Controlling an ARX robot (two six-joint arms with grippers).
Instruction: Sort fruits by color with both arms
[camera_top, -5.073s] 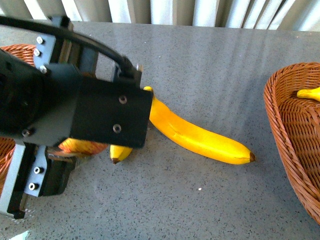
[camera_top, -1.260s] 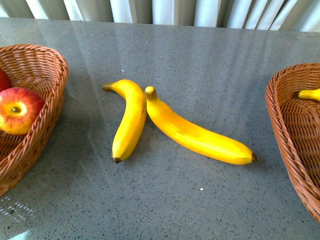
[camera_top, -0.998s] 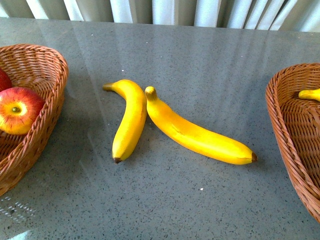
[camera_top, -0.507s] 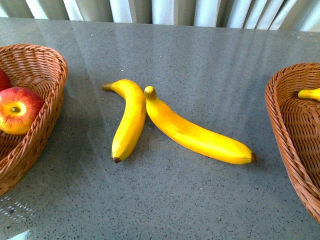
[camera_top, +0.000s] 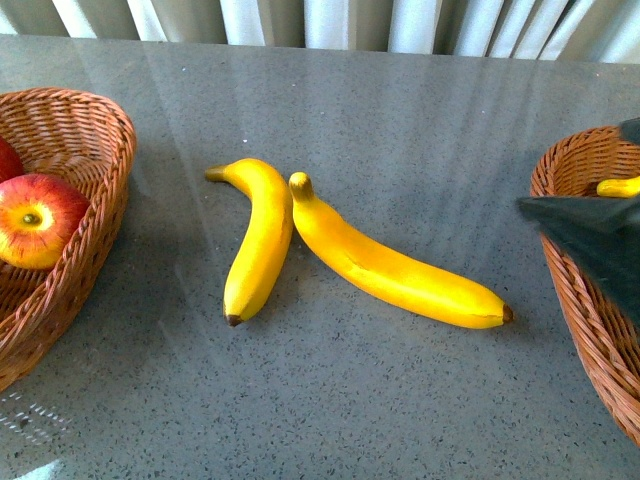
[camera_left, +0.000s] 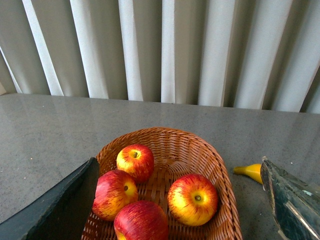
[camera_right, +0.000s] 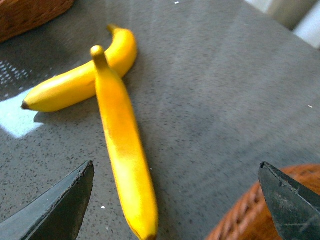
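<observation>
My right claw (camera_right: 176, 167) hangs spread wide over the long banana (camera_right: 122, 150), smooth waxy yellow, touching the shorter banana (camera_top: 258, 240) on the speckled grey table (camera_top: 400, 100). I judge it bound for the wicker basket (camera_top: 590, 335) on my right. My left claw (camera_left: 178, 162), spread and empty, hovers above the apple basket (camera_left: 223, 175) with its round streaked apples (camera_left: 193, 199).

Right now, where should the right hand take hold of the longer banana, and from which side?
Best at the middle of the longer banana, from above, closing across its width. It lies flat on the table, and its stem end touches the shorter banana, while the middle is free.
</observation>
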